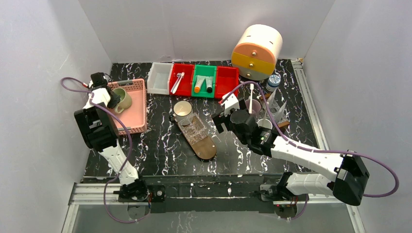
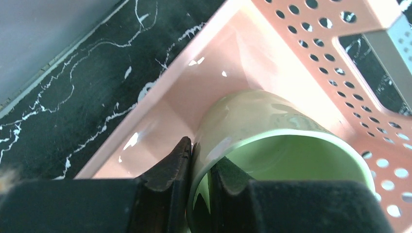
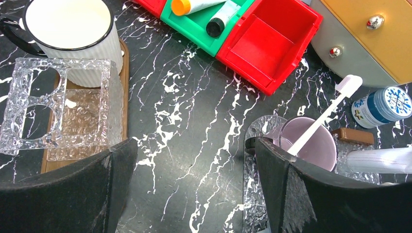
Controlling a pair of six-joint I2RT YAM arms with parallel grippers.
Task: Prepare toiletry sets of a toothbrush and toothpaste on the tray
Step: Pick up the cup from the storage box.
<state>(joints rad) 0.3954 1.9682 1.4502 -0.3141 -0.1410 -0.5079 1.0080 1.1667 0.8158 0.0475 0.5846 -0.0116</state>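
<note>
My left gripper [image 1: 113, 99] [image 2: 201, 156] is shut on the rim of a light green mug [image 1: 125, 99] [image 2: 272, 145], one finger inside and one outside, over the pink basket [image 1: 138, 104] [image 2: 233, 63]. My right gripper [image 1: 222, 115] [image 3: 194, 143] is open and empty above bare table. White toothbrushes [image 1: 177, 82] lie in a red bin. White tubes with an orange cap [image 1: 198, 87] [image 3: 194, 5] and a dark cap [image 1: 209, 86] [image 3: 221, 19] lie in the green bin. Another white toothbrush [image 1: 250, 104] [image 3: 323, 114] stands in a purple cup [image 3: 313, 145]. The wooden tray [image 1: 206, 148] [image 3: 124, 68] lies left of my right gripper.
On the wooden tray stand a white mug [image 1: 183, 108] [image 3: 73, 34] and a clear glass holder [image 1: 194, 127] [image 3: 58, 107]. An empty red bin [image 1: 226, 81] [image 3: 265, 46], a white bin [image 1: 159, 77], a round drawer unit [image 1: 256, 51], a blue-lidded jar [image 1: 274, 80] and a clear glass tray [image 3: 257, 189] are nearby.
</note>
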